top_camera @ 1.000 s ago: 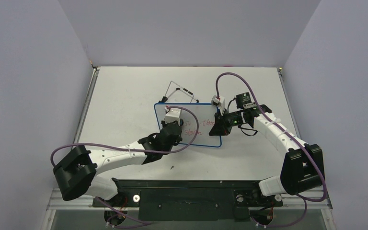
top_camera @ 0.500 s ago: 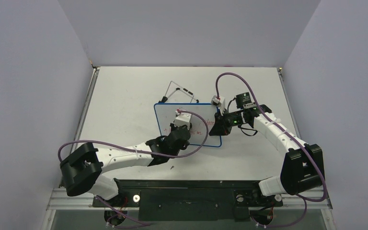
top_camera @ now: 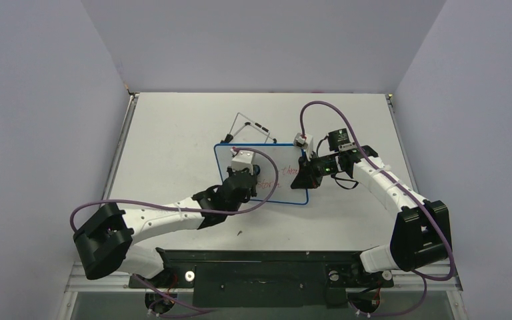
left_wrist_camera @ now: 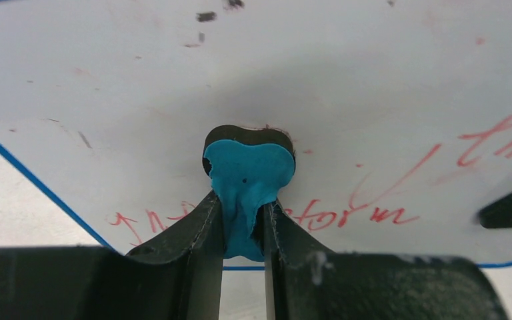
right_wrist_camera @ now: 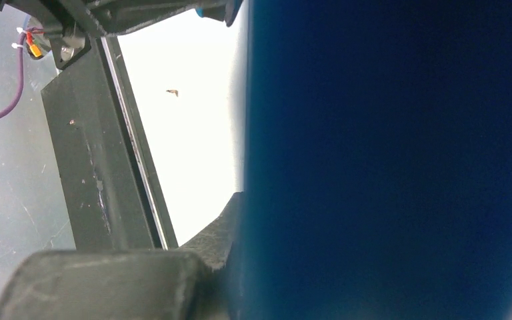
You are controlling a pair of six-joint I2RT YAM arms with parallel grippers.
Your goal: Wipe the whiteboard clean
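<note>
Small blue-rimmed white whiteboard [top_camera: 283, 183] is held above mid-tabletop [top_camera: 167, 133], long axis running left-right, face up.
The left hand [left_wrist_camera: 243, 223] pinches a blue-black eraser block [left_wrist_camera: 250, 167] against it; the right hand [top_camera: 301, 175] clamps its right edge. The red writing [left_wrist_camera: 373, 213] is partly hidden.

A flat white tabletop [top_camera: 173, 127] is enclosed by pale lilac walls [top_camera: 40, 100]; a small dark speck [top_camera: 239, 233] is seen near its front edge.
</note>
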